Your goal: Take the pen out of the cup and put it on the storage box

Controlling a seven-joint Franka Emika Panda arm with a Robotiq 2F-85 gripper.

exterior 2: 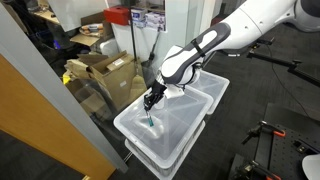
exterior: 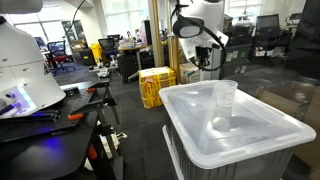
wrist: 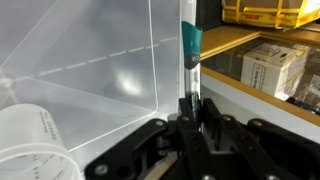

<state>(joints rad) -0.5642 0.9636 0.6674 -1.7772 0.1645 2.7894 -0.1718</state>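
Observation:
My gripper (wrist: 190,125) is shut on the pen (wrist: 190,60), a thin dark stick with a teal end that points away from the jaws. In an exterior view the gripper (exterior 2: 150,100) hangs over the storage box (exterior 2: 190,135), and the pen (exterior 2: 148,118) points down, just above the recessed lid. The clear cup (exterior: 226,95) stands upright on the lid of the storage box (exterior: 270,140). It also shows in the wrist view (wrist: 35,145) at the lower left, apart from the pen. The gripper (exterior: 205,60) is beyond the cup.
A yellow crate (exterior: 155,85) stands on the floor behind the box. Cardboard boxes (exterior 2: 105,75) lie beside the box, and one shows in the wrist view (wrist: 270,65). A desk with tools (exterior: 50,115) stands across the aisle. A second lidded bin (exterior 2: 205,90) adjoins the box.

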